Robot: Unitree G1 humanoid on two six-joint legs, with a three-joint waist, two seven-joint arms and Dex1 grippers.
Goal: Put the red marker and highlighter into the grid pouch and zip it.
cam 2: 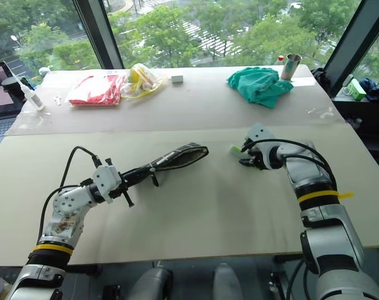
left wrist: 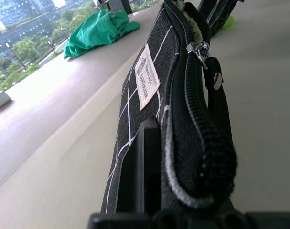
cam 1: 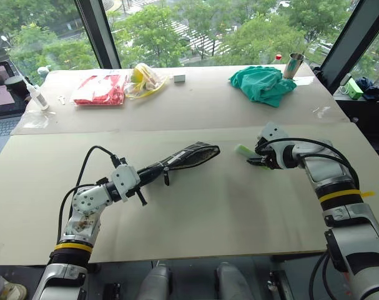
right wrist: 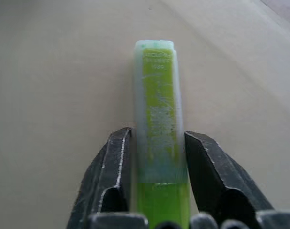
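Both pincer fingers (right wrist: 111, 176) flank the highlighter (right wrist: 159, 114) mid-table

Grid pouch (left wrist: 135, 105) white label: print illegible. Highlighter (right wrist: 157, 109) embossed lettering unreadable.

the near table (cam 1: 195, 219) has open surface in front of both arms, with only a narrow gap between the grid pouch (cam 1: 189, 156) and the highlighter (cam 1: 244, 150). the pouch, held out level by the left gripper (cam 1: 153, 170), bars the left-centre of that surface. the right gripper (cam 1: 256, 160) straddles the highlighter, its fingers (right wrist: 111, 171) close against either side, leaving little room there. obstacles lie well apart on the far table: a red-and-white packet (cam 1: 100, 89), a yellow bag (cam 1: 144, 80), a small white block (cam 1: 179, 78), a green cloth (cam 1: 263, 84) and a metal cup (cam 1: 294, 64). the far table's middle is passable.
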